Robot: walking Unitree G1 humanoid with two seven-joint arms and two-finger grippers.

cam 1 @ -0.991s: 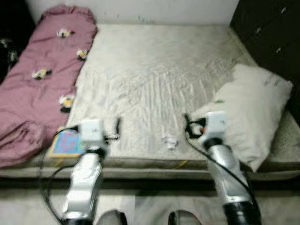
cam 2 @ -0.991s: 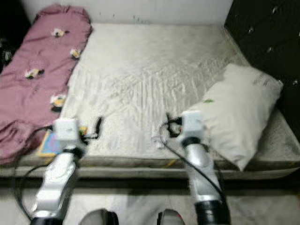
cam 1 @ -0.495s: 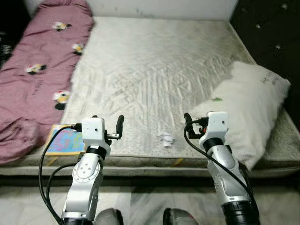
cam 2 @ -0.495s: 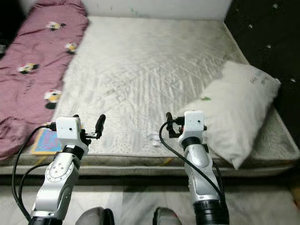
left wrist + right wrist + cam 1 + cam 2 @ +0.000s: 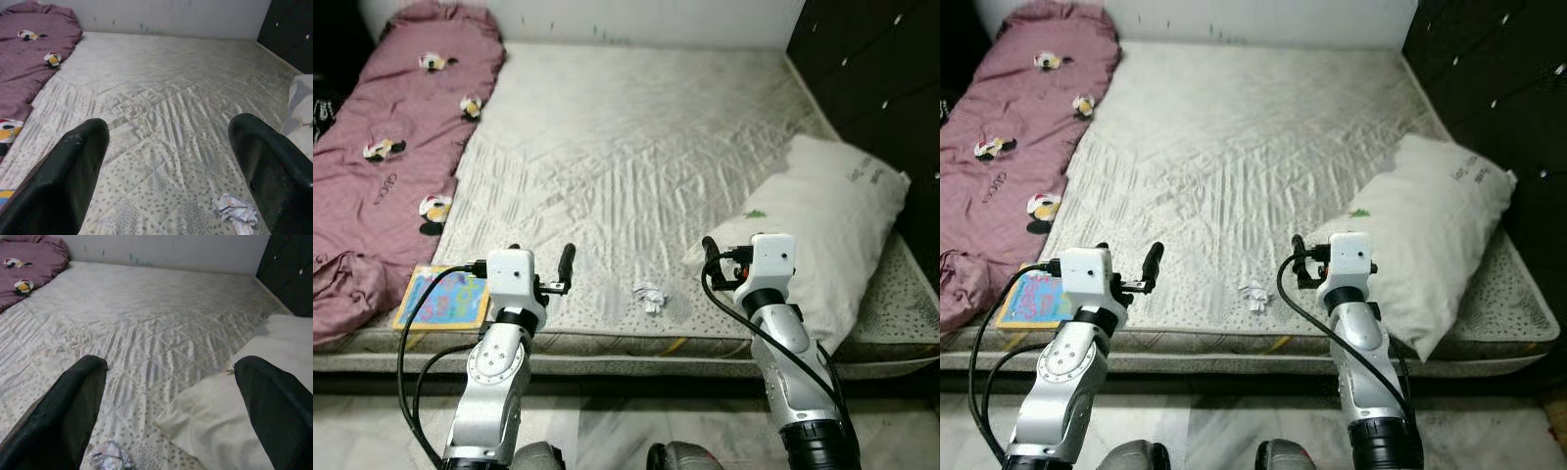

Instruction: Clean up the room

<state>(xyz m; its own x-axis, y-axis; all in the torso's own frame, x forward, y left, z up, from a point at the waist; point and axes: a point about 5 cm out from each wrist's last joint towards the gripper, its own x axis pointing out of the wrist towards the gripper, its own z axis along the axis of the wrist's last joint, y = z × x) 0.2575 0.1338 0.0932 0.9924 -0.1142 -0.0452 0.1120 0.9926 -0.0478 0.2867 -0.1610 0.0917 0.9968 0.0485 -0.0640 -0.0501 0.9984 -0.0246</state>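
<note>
1. Bare quilted mattress [image 5: 636, 147] fills the scene, with a pink blanket [image 5: 391, 147] along its left side.
2. Crumpled paper [image 5: 649, 297] lies near the mattress's near edge, between both arms.
3. Left gripper [image 5: 166, 166] hovers wide over the near edge.
4. Right gripper [image 5: 171, 406] is wide, beside a white pillow [image 5: 822, 225].
5. Colourful book [image 5: 440, 299] lies near left.

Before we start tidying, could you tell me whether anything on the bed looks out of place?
A crumpled paper scrap lies loose near the mattress front edge, between both grippers. A colourful book sits at the front left corner, and the pillow lies askew along the right side.
</note>
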